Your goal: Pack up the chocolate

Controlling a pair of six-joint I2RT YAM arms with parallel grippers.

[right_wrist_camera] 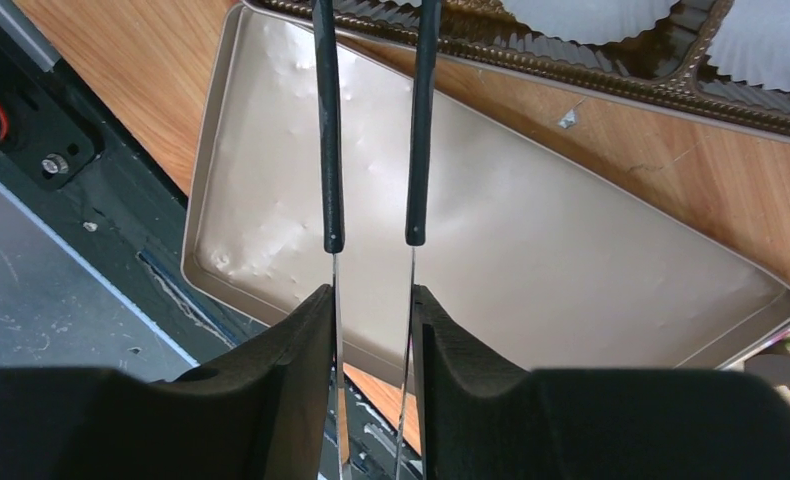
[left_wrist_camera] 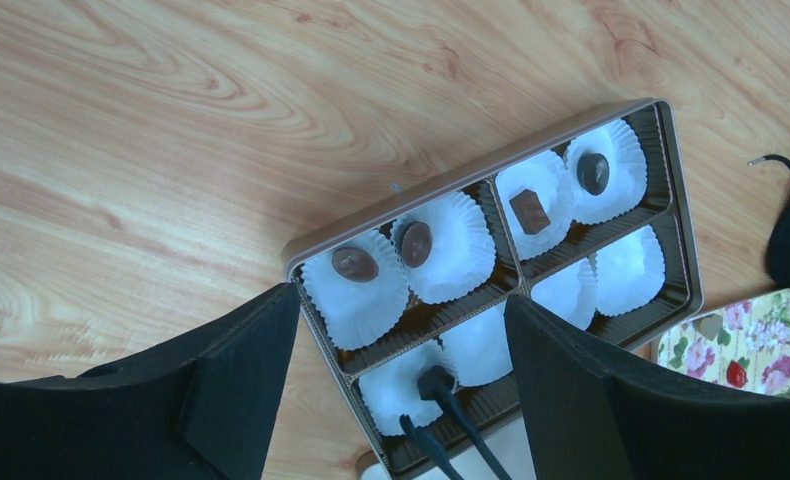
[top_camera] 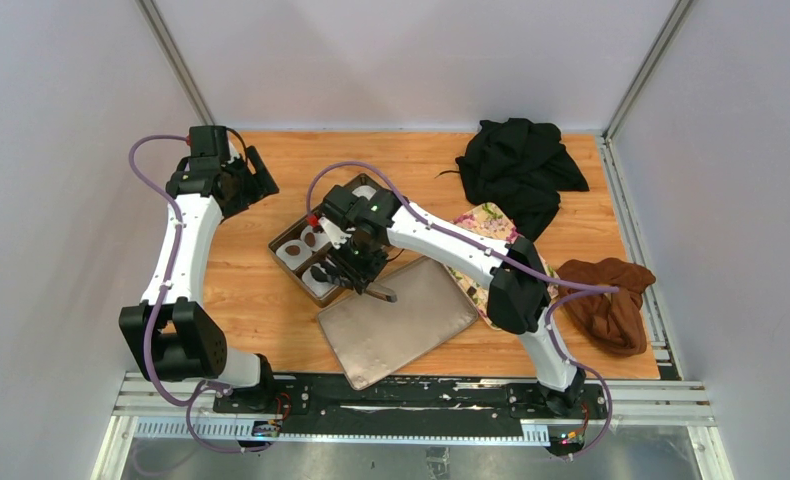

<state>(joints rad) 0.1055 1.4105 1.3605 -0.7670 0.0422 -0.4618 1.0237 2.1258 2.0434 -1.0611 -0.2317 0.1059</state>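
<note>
Four pieces of chocolate (left_wrist_camera: 416,243) sit one per white paper cup (left_wrist_camera: 626,270) along one long row of the box (left_wrist_camera: 671,215), two in each of that row's two compartments. A fifth dark piece (left_wrist_camera: 436,382) lies in an end cup of the other row, at the tips of the tongs (left_wrist_camera: 449,430); whether the tips pinch it or only touch it cannot be told. The remaining three cups of that row show no piece. In the top view the box (top_camera: 283,243) lies left of centre on the wooden table (top_camera: 241,300), with the right arm reaching over it. The right gripper (right_wrist_camera: 371,295) is clamped on the tongs (right_wrist_camera: 328,130), both fingers pressed against the two metal arms, whose black sleeves run away from the camera toward the box. Below them lies the gold lid (right_wrist_camera: 591,260), inner side up, just beside the box. The left gripper (left_wrist_camera: 401,295) hangs above the bare table to the left of the box with its jaws spread wide and nothing between them; in the top view it (top_camera: 256,178) stands near the far left of the table. A floral tray (top_camera: 491,222) lies to the right of the box, partly under the right arm. A black cloth (top_camera: 519,170) lies at the far right of the table, and a rust-brown cloth (top_camera: 611,300) lies at the right edge.
</note>
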